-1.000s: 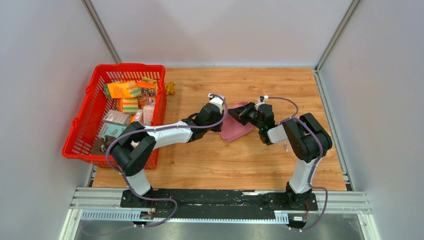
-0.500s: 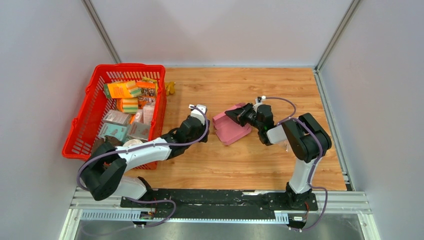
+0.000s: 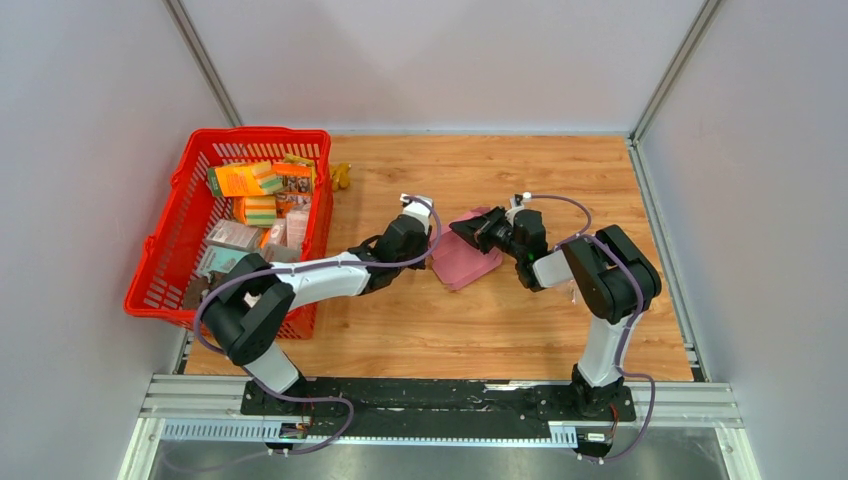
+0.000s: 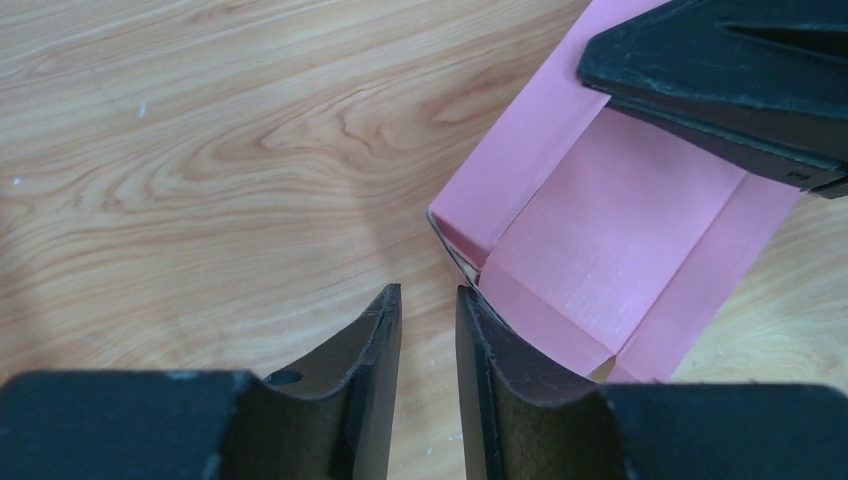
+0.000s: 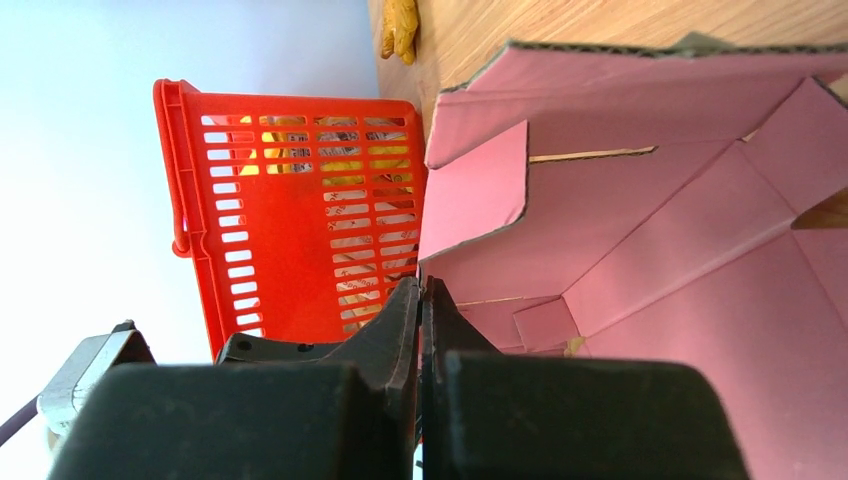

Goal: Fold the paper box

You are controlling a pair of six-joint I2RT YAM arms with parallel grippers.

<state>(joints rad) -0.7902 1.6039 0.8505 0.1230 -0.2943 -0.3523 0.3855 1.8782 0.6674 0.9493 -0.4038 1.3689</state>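
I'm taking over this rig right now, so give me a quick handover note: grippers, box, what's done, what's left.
Left gripper: slightly open, empty, just off a corner of the paper box.
Right gripper: shut, seemingly pinching the box's far edge.
Box: middle of the table.
Done: some walls raised.
Left: fold in the splayed flaps; the box is not closed up.

Pink paper box [image 3: 465, 263], red basket [image 3: 258, 132], wood-grain table [image 3: 480, 320]

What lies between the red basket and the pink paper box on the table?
In the top view, the left arm and left hand reach over bare wooden table between the red basket and the paper box.
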